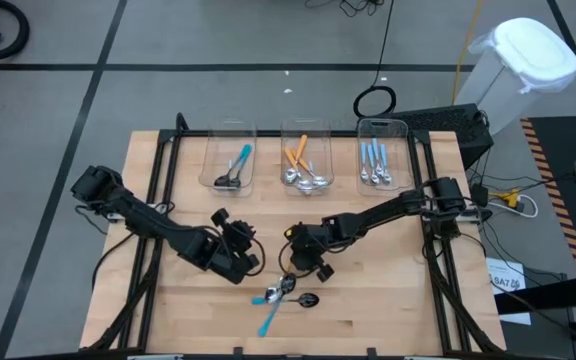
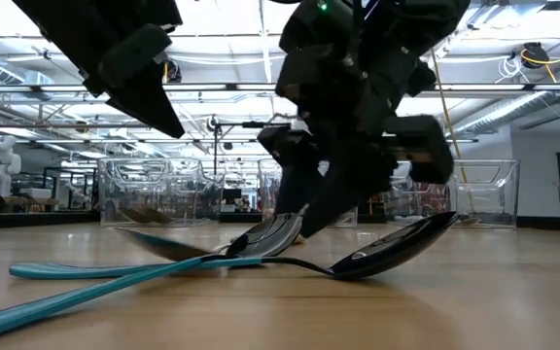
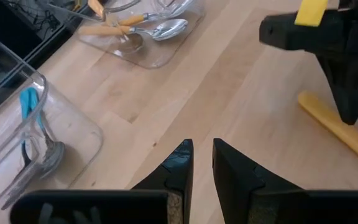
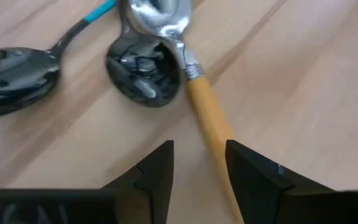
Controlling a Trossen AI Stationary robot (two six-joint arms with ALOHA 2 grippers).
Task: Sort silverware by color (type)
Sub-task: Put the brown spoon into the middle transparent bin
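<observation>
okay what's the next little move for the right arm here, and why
Probably lower the right gripper and close on the orange-handled spoon. Its open fingers already straddle that handle, whose silver bowl lies over a black spoon bowl. The orange spoons' bin waits behind.

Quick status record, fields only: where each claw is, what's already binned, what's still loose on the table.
right claw: open, low over the orange-handled spoon, handle between its fingers
left claw: hovering above bare table, holding nothing
left bin: teal spoons
middle bin: orange spoons
right bin: light-blue spoons
loose on table: two teal spoons plus the orange-handled one
</observation>
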